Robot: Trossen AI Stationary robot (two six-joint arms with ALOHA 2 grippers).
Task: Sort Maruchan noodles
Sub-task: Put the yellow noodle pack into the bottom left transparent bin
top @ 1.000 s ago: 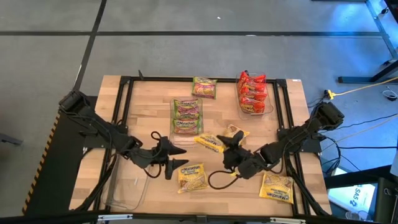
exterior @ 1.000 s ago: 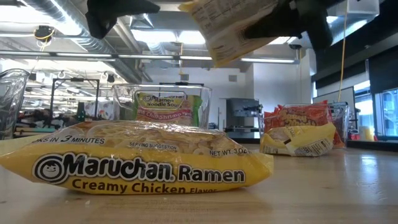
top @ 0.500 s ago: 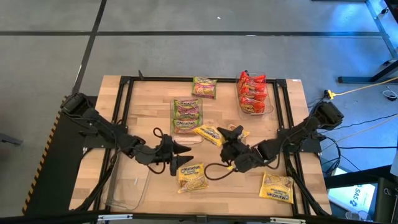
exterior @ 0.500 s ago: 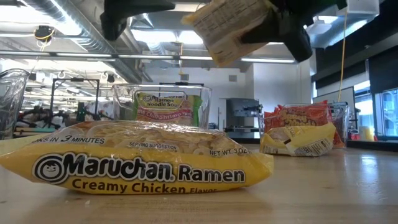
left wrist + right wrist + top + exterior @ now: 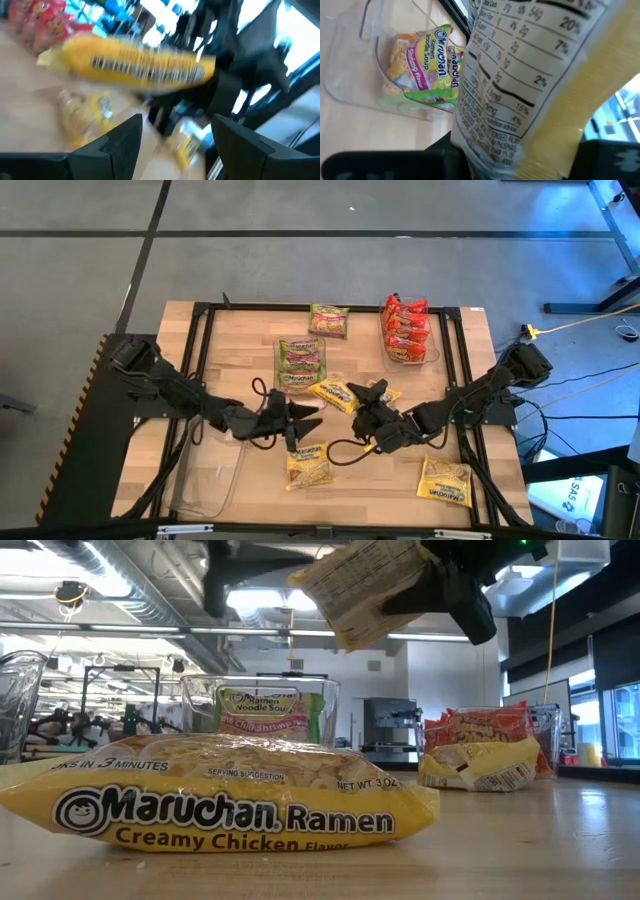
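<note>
A yellow noodle packet (image 5: 336,395) hangs in the air over the middle of the table, clamped at one end by the right gripper (image 5: 362,398); the fingers are pinched on the crinkly wrapper, and in the right wrist view the packet (image 5: 520,85) fills the picture with its nutrition panel facing the camera. From table height the same packet (image 5: 362,590) tilts above the table top, with the dark gripper (image 5: 455,585) at its upper end.

The left gripper (image 5: 305,418) sits just beside it, pointing at the packet, its fingers (image 5: 120,142) spread wide and holding nothing; the packet (image 5: 132,65) shows across its wrist view beyond the fingertips, apart from them.

Below the two grippers a second yellow packet (image 5: 308,463) lies flat on the wood, and a third (image 5: 445,480) lies near the table's right front corner. Another yellow one (image 5: 388,393) lies behind the right gripper.

A clear bin (image 5: 281,358) in the middle holds green packets (image 5: 300,365). One more green packet (image 5: 328,320) lies loose at the far edge. A second bin (image 5: 434,343) at the far right holds red packets (image 5: 405,328). A third clear bin (image 5: 205,485) stands at the left front.
</note>
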